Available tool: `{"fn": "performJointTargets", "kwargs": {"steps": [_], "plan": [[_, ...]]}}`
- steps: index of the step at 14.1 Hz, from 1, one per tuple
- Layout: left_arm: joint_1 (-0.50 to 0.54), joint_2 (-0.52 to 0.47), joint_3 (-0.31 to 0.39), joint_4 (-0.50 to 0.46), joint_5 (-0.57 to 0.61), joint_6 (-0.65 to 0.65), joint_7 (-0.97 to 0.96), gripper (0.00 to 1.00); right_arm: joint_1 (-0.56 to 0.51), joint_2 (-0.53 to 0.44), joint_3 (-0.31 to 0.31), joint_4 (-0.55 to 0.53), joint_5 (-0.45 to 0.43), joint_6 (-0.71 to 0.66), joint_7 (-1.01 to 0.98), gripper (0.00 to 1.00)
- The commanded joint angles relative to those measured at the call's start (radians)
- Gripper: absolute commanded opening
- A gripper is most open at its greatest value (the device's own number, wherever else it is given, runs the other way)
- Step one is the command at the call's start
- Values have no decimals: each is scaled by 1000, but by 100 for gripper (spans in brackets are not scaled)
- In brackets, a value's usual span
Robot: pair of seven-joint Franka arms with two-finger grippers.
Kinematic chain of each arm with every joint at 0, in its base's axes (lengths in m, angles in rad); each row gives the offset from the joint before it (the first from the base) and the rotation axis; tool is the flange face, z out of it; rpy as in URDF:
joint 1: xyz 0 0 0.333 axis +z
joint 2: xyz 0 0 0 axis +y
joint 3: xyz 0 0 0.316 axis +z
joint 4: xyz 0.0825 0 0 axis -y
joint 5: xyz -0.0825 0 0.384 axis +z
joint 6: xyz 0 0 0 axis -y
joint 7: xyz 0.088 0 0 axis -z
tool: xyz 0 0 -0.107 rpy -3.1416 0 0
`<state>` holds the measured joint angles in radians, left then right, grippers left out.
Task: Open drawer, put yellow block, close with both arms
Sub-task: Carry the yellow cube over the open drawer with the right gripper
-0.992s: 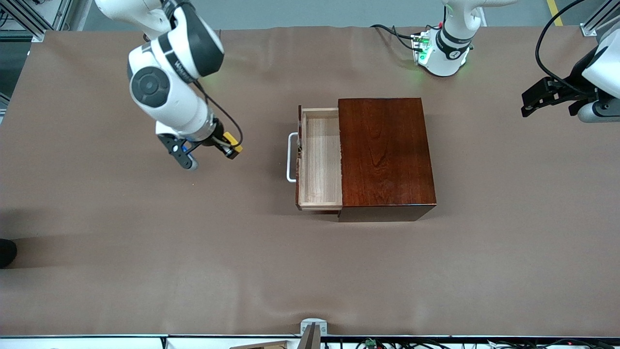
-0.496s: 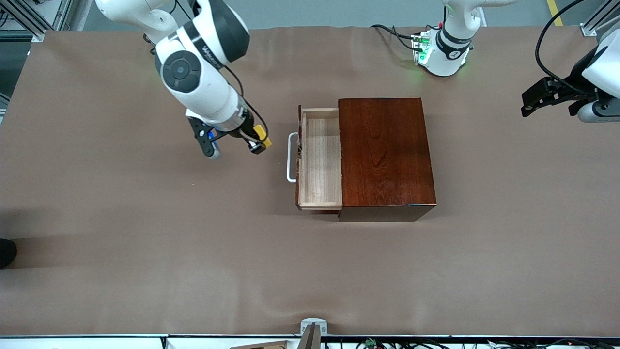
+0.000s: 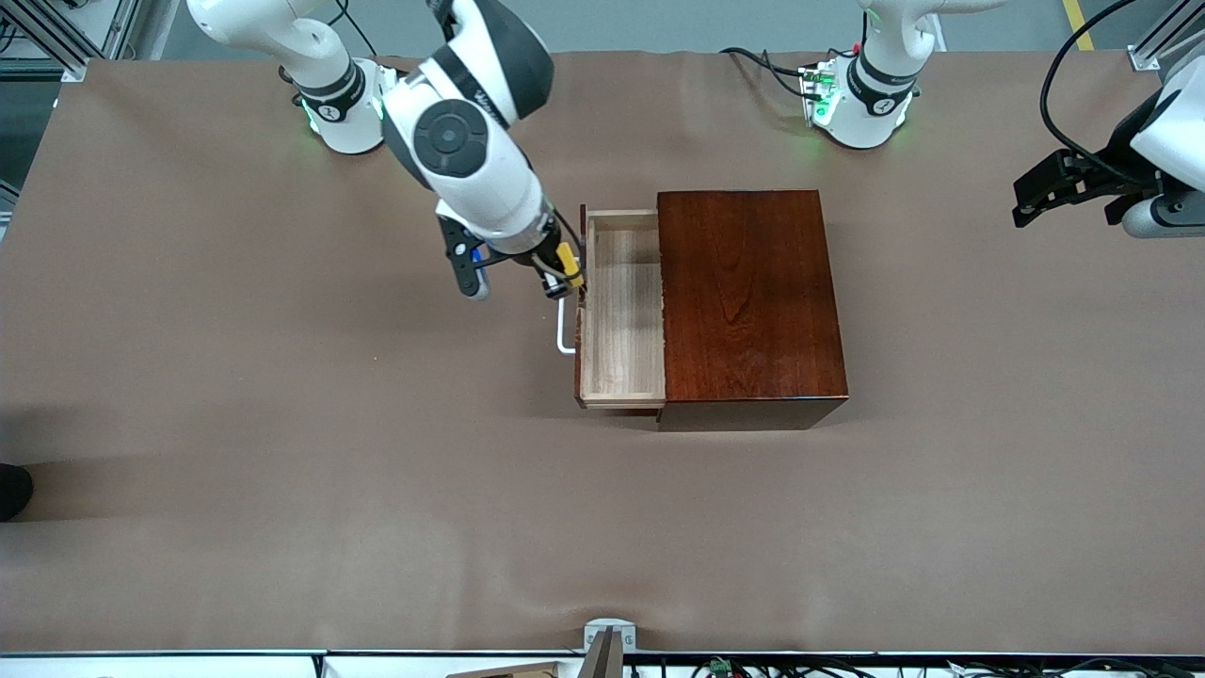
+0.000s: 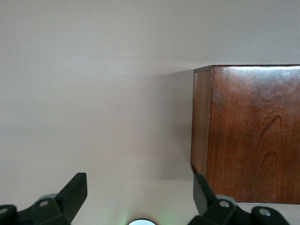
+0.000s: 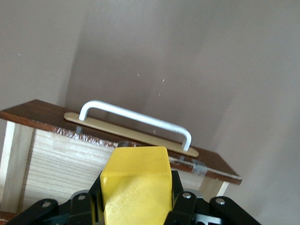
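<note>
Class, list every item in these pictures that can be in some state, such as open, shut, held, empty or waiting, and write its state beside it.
Drawer: pulled open, tray empty.
Yellow block: held in the air over the drawer's handle, not yet inside.
Right gripper: shut on the yellow block.
Left gripper: open, holding nothing, waiting at the left arm's end of the table.
Wooden box: resting on the table.
</note>
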<state>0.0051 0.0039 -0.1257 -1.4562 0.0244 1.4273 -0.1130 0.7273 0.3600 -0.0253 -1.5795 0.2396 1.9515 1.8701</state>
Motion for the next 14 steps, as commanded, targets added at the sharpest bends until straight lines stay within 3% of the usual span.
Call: {"fn": "performJointTargets", "kwargs": {"steps": [1,14], "plan": [[13,-25,-6,-19,-20,-1,10,100,35,71,-15,87,-10,-14,78,0],[13,-25,-9,-21,-20,-11,9,100,110,189,-13,84,-37,119,165,0]]}}
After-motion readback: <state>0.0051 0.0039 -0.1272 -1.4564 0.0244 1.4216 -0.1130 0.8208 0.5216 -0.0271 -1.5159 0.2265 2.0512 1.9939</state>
